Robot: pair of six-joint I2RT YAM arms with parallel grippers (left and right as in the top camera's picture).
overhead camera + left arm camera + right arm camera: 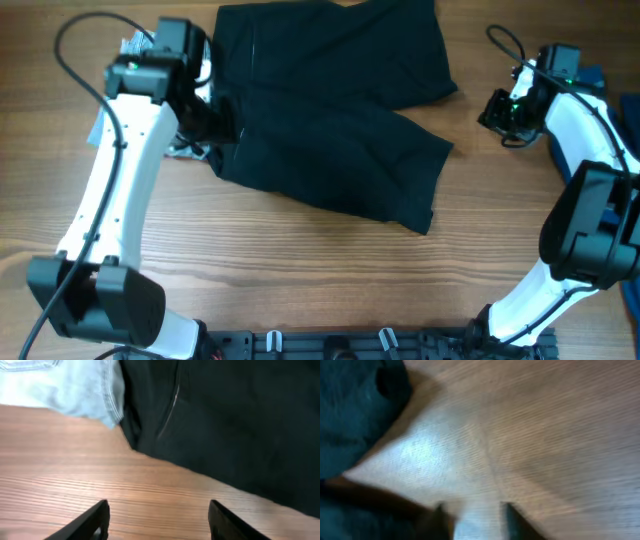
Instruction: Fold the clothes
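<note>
Black shorts (330, 110) lie flat on the desk (300, 270), long axis left–right: waistband toward the left arm, both leg hems toward the right. Left pincer (157, 510) is wide and empty, over bare wood just short of the waistband edge, with pale denim shorts (75, 390) beside it. Right pincer (472, 510) is parted and empty, near the hems but apart (view blurred). Left arm is nearer; the waistband looks the likely first grasp.

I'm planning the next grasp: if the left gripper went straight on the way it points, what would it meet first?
Past bare table, the open left gripper would likely meet the edge of the black shorts; the denim shorts lie aside. Depth is unclear.
</note>
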